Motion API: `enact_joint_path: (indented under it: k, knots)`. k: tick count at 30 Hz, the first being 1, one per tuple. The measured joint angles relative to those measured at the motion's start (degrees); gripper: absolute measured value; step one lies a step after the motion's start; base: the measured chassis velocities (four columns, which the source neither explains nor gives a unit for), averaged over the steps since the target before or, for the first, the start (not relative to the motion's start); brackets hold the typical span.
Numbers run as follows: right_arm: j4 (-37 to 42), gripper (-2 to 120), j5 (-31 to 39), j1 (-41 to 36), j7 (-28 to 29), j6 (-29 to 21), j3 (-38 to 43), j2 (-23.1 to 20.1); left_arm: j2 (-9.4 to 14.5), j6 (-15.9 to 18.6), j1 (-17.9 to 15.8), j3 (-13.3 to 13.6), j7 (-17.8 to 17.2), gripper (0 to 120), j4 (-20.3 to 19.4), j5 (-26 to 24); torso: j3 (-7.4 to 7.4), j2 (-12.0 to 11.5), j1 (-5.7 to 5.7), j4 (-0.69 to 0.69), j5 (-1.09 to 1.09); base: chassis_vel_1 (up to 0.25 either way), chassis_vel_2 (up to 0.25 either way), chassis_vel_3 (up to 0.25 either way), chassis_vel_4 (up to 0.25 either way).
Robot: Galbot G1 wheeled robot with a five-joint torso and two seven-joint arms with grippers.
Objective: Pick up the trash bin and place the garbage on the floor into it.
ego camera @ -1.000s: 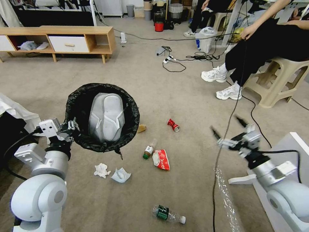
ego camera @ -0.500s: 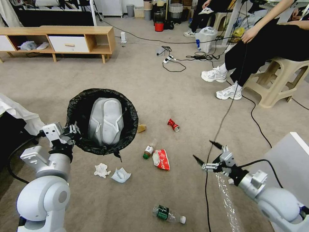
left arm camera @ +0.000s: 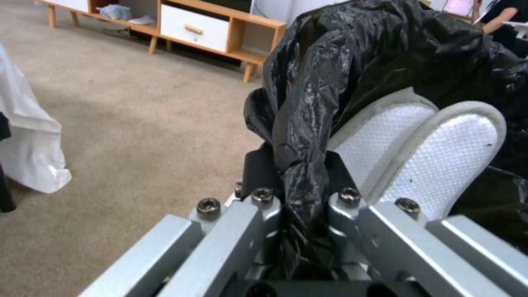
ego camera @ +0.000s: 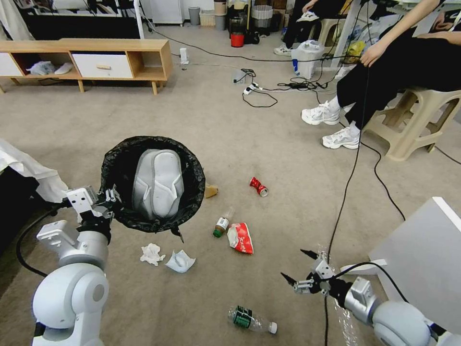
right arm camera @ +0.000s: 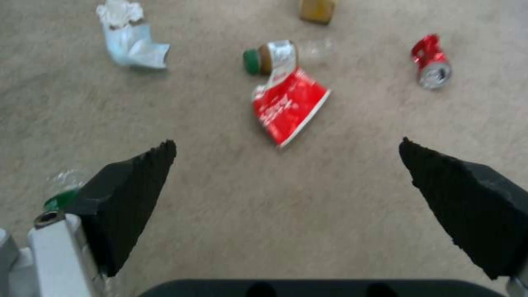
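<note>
The trash bin, lined with a black bag, hangs off the floor with my left gripper shut on its rim; a white slipper pair lies inside. Garbage lies on the carpet to its right: brown cardboard, a crushed red can, a small bottle, a red-and-white wrapper, a tissue, a pale blue mask and a green-labelled bottle. My right gripper hovers open, low, right of that bottle, facing the wrapper and can.
A black cable runs over the floor to my right arm. A white panel stands at the right. A seated person's sneakers and beige stool are beyond. A wooden cabinet stands far left, white cloth near left.
My right gripper has come down and toward me, from beside the cable at mid-right to low over the carpet near the green-labelled bottle. The bin has sunk a little.
</note>
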Motion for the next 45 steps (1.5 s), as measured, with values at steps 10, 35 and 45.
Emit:
enact_joint_path:
  k: [10, 35, 45]
  knots:
    - [-2.01, 100, 0.28, 3.31, -0.41, 1.39, -6.26, -1.46, -0.02, -0.09, -0.43, -0.04, 0.01, 4, 0.78, 0.0, 0.0, 0.0, 0.0, 0.0, -0.01, 0.0, 0.0, 0.0, 0.0]
    - [-8.05, 100, -1.93, 12.85, -6.65, 7.23, -19.87, -0.31, -0.86, -1.15, -0.1, 0.66, 0.07, 4, 2.77, 0.02, 0.0, 0.0, 0.0, -0.01, 0.01, 0.0, 0.0, 0.0, 0.0]
    - [-11.06, 100, -2.72, 14.54, -9.54, 8.67, -22.0, 1.06, -0.72, -1.15, -0.63, 1.04, 0.03, 4, 3.25, 0.07, 0.0, 0.0, 0.0, 0.0, 0.0, 0.0, 0.0, 0.0, 0.0]
